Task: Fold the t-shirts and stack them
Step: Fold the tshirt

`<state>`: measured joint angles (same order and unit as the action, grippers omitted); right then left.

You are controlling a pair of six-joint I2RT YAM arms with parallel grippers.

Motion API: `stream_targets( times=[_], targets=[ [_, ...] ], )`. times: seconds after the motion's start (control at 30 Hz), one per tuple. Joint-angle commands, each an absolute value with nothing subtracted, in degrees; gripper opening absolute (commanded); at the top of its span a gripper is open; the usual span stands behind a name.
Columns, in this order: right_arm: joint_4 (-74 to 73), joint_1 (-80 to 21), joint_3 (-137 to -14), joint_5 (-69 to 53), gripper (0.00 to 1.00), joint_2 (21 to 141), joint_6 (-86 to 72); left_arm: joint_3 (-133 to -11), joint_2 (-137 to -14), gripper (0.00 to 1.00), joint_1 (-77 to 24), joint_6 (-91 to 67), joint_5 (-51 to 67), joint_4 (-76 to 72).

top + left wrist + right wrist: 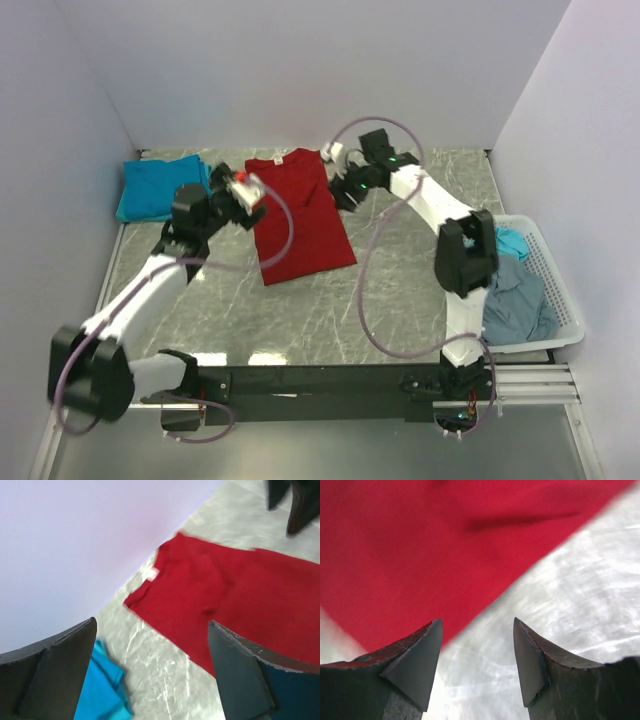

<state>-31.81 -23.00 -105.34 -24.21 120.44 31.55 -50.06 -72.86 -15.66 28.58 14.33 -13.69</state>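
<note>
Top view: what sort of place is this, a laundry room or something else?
Probably a robot test cell, not a laundry: plain white walls box in a marble-patterned table, two robot arms are bolted at its near edge, and a red t-shirt lies spread on it.

The grey marbled table carries a red t-shirt lying flat, a folded teal t-shirt in the far-left corner, and a white basket at the right edge.

A robot lab test cell: plain white walls box in a grey marble-look table on 3 sides. 2 robot arms, the left arm and the right arm, are bolted to a black rail at its near edge.
</note>
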Motion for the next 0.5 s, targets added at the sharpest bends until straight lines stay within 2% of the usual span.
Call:
stream_targets(
  times=[0.0,0.13,0.23,0.47],
  targets=[
    [-45.2,-22.9,-95.0,-45.7,0.66,107.0,60.6,-41.2,-67.0,0.96,-19.4,42.9,25.6,-3.4],
    [-33.4,-26.3,-71.3,-38.5,0.71,95.7,69.3,-33.4,-63.1,0.91,-26.7,46.8,23.1,-1.6],
    [-24.8,-28.9,-63.1,-32.4,0.72,91.0,68.9,-30.5,-64.3,0.87,-29.9,46.9,20.8,-2.8],
    [-20.0,-30.1,-60.3,-28.9,0.72,92.5,66.4,-32.3,-74.4,0.82,-30.4,47.2,17.7,-4.6]
  ],
)
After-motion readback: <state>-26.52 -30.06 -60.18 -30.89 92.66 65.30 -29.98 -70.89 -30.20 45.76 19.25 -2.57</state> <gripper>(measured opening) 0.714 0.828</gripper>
